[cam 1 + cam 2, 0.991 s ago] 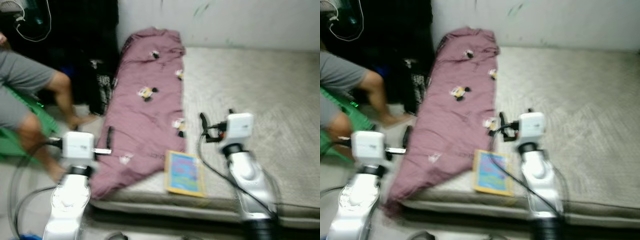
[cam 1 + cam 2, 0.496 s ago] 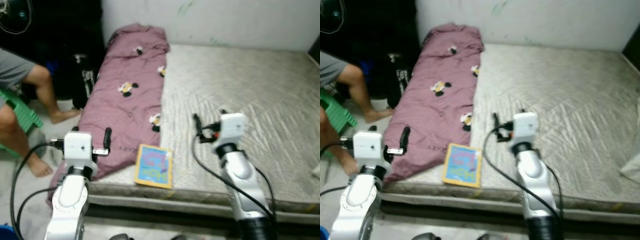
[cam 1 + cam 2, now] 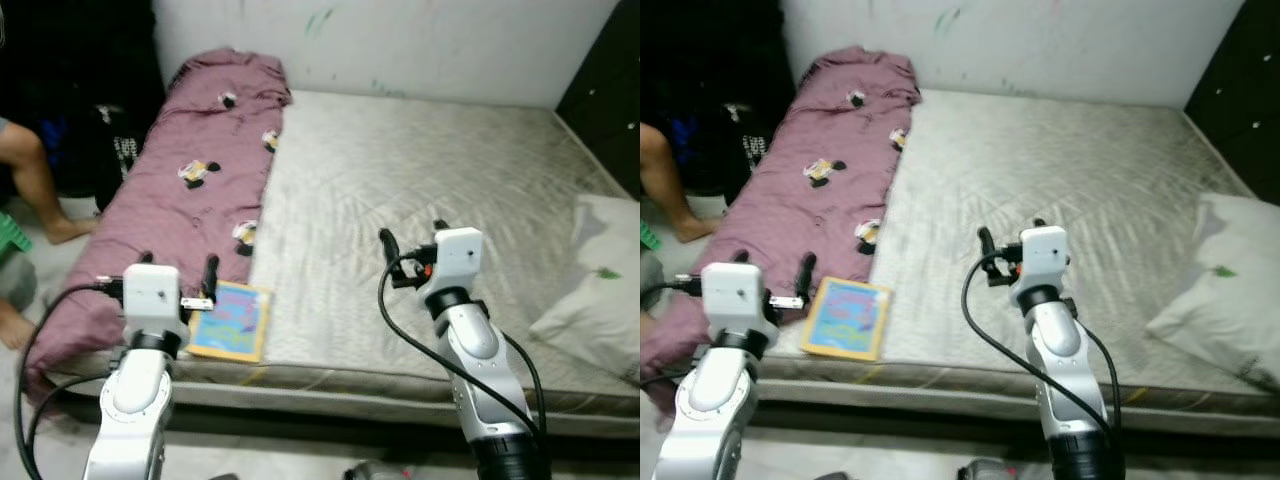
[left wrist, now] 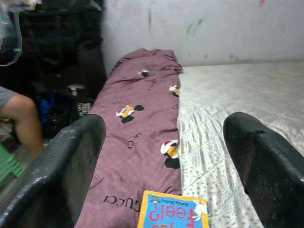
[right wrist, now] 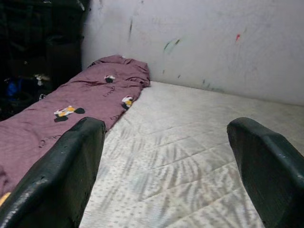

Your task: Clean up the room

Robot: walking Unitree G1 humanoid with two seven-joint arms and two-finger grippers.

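A purple blanket (image 3: 190,190) with cartoon mouse prints lies along the left side of a bare grey mattress (image 3: 420,190). A colourful picture book (image 3: 229,320) rests on the mattress's front edge beside the blanket. My left gripper (image 3: 178,265) hovers open just left of the book, with nothing between its fingers (image 4: 71,161). Over the middle of the mattress my right gripper (image 3: 410,236) is held up, open and empty. A white pillow (image 3: 590,290) lies at the mattress's right edge.
A person's bare leg (image 3: 35,190) and a bit of a green stool (image 3: 10,235) are on the floor at the left. Dark bags and clothes (image 3: 90,110) stand behind them. A black headboard (image 3: 605,90) stands at the right. A white wall (image 3: 400,40) backs the bed.
The camera has swung to the right: the pillow and black headboard came into view and the person slid to the left edge. Both arms keep the same raised, open pose.
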